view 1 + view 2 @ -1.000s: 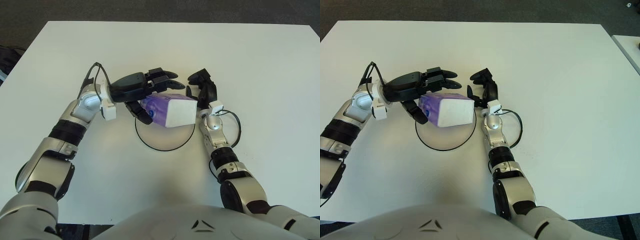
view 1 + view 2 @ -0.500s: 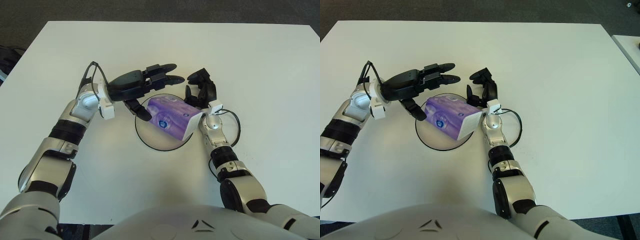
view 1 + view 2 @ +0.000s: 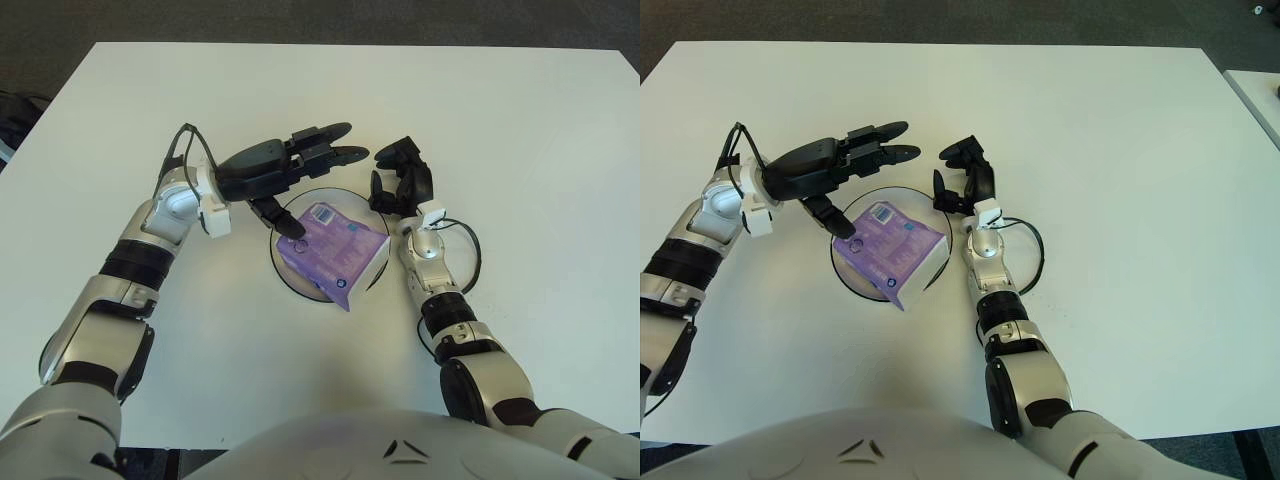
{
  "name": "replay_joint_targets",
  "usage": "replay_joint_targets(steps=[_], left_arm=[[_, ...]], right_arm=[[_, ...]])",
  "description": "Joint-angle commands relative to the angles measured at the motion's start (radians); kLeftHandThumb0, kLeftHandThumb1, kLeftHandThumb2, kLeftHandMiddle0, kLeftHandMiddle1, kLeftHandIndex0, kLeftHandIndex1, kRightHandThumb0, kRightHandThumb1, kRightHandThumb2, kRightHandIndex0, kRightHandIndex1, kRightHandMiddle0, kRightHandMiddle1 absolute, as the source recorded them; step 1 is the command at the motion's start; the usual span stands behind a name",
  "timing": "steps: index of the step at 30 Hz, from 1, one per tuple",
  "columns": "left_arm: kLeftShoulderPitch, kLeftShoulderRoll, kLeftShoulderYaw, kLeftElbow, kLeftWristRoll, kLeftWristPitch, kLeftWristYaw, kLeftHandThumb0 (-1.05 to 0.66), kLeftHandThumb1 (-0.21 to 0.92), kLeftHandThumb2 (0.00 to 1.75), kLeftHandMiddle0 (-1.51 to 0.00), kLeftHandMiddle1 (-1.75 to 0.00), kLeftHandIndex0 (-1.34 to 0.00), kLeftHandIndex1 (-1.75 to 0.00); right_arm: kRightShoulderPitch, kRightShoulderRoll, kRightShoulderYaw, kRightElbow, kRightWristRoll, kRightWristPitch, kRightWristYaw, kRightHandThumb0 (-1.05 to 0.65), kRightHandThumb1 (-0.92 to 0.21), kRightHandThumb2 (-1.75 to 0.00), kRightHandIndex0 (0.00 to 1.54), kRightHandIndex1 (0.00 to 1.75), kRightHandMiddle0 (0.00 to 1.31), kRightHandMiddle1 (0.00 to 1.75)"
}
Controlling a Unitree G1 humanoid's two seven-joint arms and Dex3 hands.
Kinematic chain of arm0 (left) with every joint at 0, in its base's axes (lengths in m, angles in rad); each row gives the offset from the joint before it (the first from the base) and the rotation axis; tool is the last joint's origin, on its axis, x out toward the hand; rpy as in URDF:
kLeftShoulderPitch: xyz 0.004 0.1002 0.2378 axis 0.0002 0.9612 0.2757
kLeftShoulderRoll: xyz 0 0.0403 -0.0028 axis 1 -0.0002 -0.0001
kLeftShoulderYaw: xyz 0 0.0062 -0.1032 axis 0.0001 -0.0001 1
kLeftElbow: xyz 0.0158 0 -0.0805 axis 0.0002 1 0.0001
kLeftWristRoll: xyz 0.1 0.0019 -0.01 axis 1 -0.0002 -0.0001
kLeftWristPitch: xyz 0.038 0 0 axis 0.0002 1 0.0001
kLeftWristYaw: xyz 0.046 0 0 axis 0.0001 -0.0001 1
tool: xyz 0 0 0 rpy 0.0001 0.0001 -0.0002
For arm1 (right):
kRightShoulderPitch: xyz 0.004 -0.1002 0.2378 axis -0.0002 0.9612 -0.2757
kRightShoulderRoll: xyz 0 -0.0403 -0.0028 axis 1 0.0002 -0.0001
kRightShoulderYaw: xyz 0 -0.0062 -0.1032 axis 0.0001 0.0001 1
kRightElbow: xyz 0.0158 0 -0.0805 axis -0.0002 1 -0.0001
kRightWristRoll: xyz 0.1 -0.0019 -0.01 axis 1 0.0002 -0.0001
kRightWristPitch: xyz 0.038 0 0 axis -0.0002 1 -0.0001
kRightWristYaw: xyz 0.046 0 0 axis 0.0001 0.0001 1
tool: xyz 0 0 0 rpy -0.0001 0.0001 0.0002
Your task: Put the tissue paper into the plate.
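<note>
Purple soft-pack tissue paper [image 3: 333, 255] lies flat inside round white plate with dark rim [image 3: 283, 277], near-right corner overhanging rim. Left robot hand [image 3: 290, 170] just far-left of pack, fingers spread, thumb tip at pack's far-left corner, gripping nothing. Right robot hand [image 3: 400, 180] just far-right of plate, fingers loosely open, empty. White desk [image 3: 520, 130] carries all. Judgement: placement essentially done; only clearing hands left.
</note>
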Motion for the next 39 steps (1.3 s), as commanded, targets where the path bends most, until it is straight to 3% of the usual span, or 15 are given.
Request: replay_joint_targets(steps=[1,13,21,25,33,39], left_arm=[[0.004,0.009,0.013,0.011,0.008,-0.002,-0.006,-1.03,0.92,0.64,0.00,0.00,0.00,-0.25],[0.016,-0.007,0.027,0.006,-0.080,0.041,-0.014,-1.04,0.92,0.61,0.00,0.00,0.00,-0.24],[0.025,-0.063,0.076,0.070,-0.232,0.045,-0.018,-0.94,0.92,0.58,0.00,0.00,0.00,-0.17],[-0.014,-0.098,0.105,0.151,-0.275,0.052,-0.027,-0.90,0.92,0.58,0.00,0.00,0.00,-0.11],[-0.056,-0.163,0.184,0.278,-0.281,0.028,0.019,-0.86,0.92,0.63,0.00,0.00,0.00,-0.02],[-0.044,-0.156,0.264,0.300,-0.218,0.056,0.109,-0.85,0.92,0.73,-0.02,-0.01,0.00,0.00]], right_arm=[[0.134,-0.001,-0.007,0.120,0.008,0.050,0.009,-0.01,-0.35,-1.24,0.63,1.74,0.45,1.56],[0.142,0.000,-0.002,0.111,-0.009,0.049,-0.010,-0.01,-0.36,-1.23,0.62,1.74,0.43,1.58],[0.145,0.000,0.001,0.103,-0.006,0.066,-0.009,-0.01,-0.36,-1.23,0.63,1.71,0.40,1.62],[0.142,0.000,-0.004,0.111,0.002,0.069,-0.003,-0.01,-0.36,-1.23,0.63,1.71,0.41,1.61],[0.139,0.000,-0.014,0.120,0.017,0.062,0.009,-0.01,-0.35,-1.24,0.63,1.72,0.42,1.60],[0.140,-0.001,-0.018,0.123,0.021,0.054,0.018,-0.01,-0.35,-1.24,0.63,1.73,0.42,1.59]])
